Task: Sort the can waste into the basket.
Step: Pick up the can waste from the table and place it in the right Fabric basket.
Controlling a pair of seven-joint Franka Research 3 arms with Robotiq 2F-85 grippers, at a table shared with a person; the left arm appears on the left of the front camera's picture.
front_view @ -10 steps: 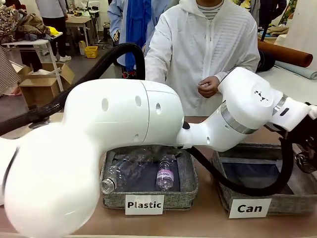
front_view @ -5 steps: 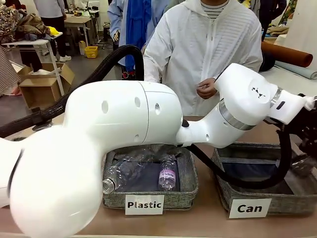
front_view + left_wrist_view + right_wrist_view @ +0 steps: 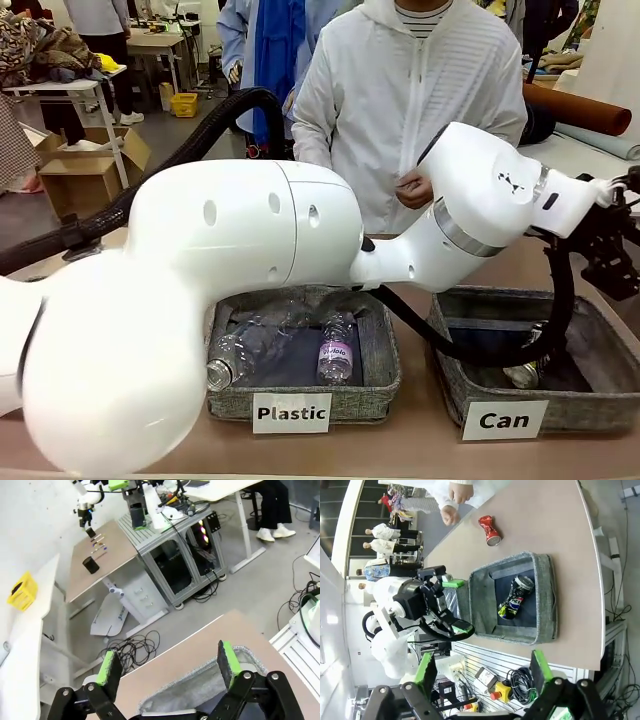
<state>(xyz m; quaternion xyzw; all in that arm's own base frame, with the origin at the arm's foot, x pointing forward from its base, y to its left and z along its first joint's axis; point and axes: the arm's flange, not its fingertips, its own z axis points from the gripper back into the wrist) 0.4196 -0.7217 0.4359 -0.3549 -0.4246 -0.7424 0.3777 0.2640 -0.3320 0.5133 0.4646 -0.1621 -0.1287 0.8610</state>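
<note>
The black can lies on the dark floor of the grey felt basket; the front view shows this can behind the "Can" label. A red crushed can lies on the table beyond the basket, near the person's hands. My left gripper hangs open and empty over the basket's right side. From the right wrist camera that left gripper sits above one basket wall. Its own view has green pads spread above the felt rim. My right gripper is open, high above the basket.
A second grey basket labelled "Plastic" holds clear bottles left of the Can basket. My left arm's big white links and black cable span the table's front. The person stands at the far edge.
A can that hung by my left gripper at the basket's right edge has dropped and now lies on the basket floor. The left arm has lifted slightly.
</note>
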